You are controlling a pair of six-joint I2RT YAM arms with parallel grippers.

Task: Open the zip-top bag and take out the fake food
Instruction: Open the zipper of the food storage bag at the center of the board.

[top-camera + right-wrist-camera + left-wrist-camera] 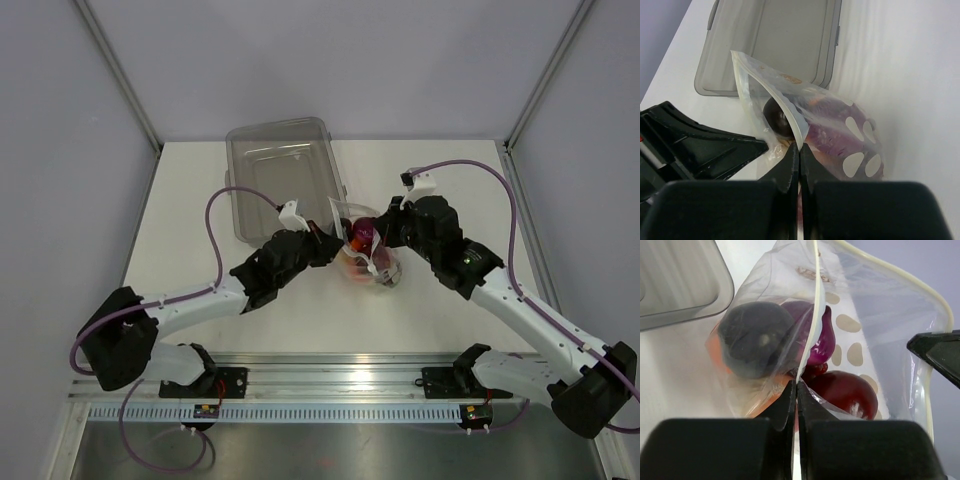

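A white table [300,325] stands boxed in by grey walls [350,60] at the back and on both sides. Bare tabletop spreads wide on the outer side of each pincer and behind them toward the arm bases. Ahead of the left pincer [325,240], a clear bin [285,175] fills the far stretch, and its near corner comes close to the bag.

The bag [362,245] hangs between the two pincers, over the middle of the table. The left pincer is pressed together on the bag's white zip edge [812,315], which rises straight up from its tips in its own view. The right pincer [385,238] faces it from the other side. It too is pinched tight on a strip of the bag's rim, which slants up and away from its tips to a pointed corner.

From above, the bag's long axis runs on a slant. The raised corner is at the bin end and the bulging end lies nearer the arm bases. The fake food [752,340] is bunched there, just beyond both sets of tips: a dark round piece, a purple one and a dark red one.
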